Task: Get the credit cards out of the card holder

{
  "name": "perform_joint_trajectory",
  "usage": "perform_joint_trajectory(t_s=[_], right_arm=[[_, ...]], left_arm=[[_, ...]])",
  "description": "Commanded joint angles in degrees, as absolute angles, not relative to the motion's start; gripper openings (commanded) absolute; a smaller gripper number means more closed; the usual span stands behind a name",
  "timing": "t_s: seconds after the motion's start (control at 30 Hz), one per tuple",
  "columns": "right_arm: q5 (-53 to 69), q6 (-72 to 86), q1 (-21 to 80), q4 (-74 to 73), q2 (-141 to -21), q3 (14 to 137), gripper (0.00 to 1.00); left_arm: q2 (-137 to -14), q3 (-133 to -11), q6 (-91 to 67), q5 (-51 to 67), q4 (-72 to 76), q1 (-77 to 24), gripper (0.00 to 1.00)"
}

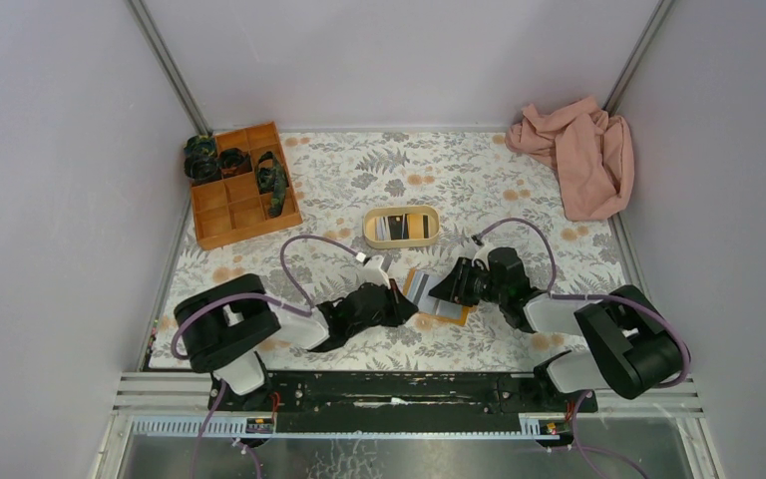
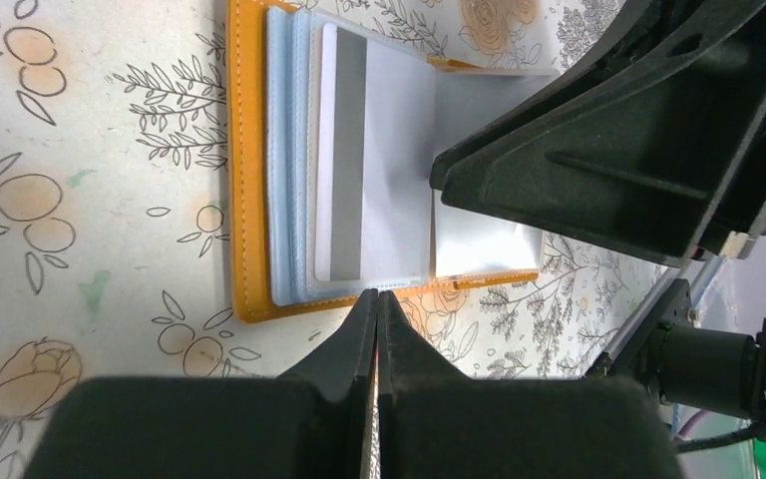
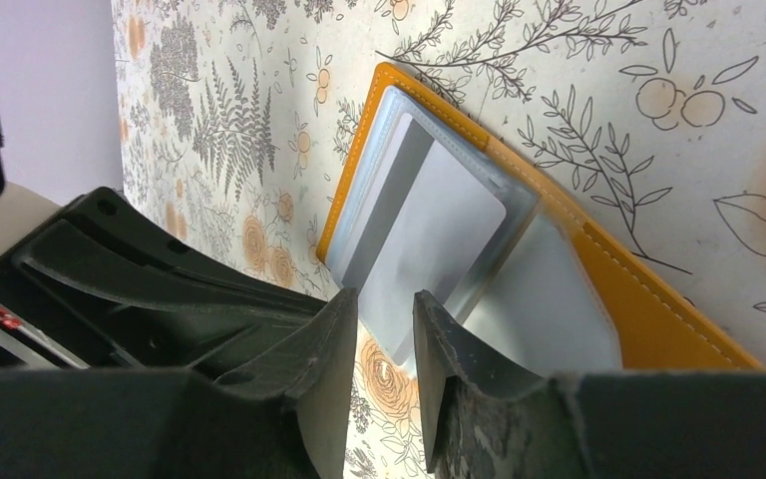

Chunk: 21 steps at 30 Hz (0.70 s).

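Orange-tan card holder [image 1: 441,304] lies open on the floral table [image 1: 359,180], between both grippers. Left wrist view: the left gripper [image 2: 377,299], closed, has its tip at the holder's near edge. Right wrist view: the right gripper [image 3: 386,309], jaws partly apart, has a grey card [image 3: 429,235] directly ahead. The card's corner is in the gap and its long axis points away.

Seen from above, the left gripper [image 1: 406,299] and right gripper [image 1: 449,287] crowd over the open orange-tan leather-look card holder [image 1: 439,302], so I get only a sliver of it. In my left wrist view its top runs off the frame, and the right gripper's black finger [image 2: 608,150] covers the far sleeves. In the right wrist view, the grey striped card [image 3: 429,230] sinks behind the fingertips, so I cannot judge contact. What lies in the beige oval tray [image 1: 401,245] looks like several cards.
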<state>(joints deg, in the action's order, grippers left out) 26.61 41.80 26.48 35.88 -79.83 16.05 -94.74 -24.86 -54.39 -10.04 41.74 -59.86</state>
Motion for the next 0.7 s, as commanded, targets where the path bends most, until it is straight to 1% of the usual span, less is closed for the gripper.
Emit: perform_joint_trajectory(t_s=[0.0, 0.17, 0.4, 0.53, 0.63, 0.67], right_arm=[[27.35, 40.64, 26.63, 35.81, -76.93, 16.1, 0.34], [25.82, 40.35, 26.66, 34.82, -75.64, 14.67, 0.34], [25.11, 40.25, 26.66, 34.27, -75.0, 13.8, 0.34], [23.79, 40.24, 26.64, 32.33, -74.5, 14.21, 0.35], [21.16, 40.11, 26.67, 29.24, -73.65, 14.74, 0.4], [20.62, 40.13, 26.69, 28.84, -73.51, 14.76, 0.46]], left_arm=[[-89.26, -24.41, -51.29, -8.8, 37.76, -57.86, 0.0], [-88.36, -27.63, -46.98, -11.51, 30.46, -54.07, 0.0], [-93.47, -33.12, -43.26, -14.91, 25.46, -52.08, 0.0], [-96.88, -34.5, -42.89, -14.24, 25.49, -52.04, 0.0], [-97.98, -34.08, -43.18, -13.23, 26.47, -52.13, 0.0], [-97.91, -33.63, -43.42, -12.99, 26.94, -52.24, 0.0]])
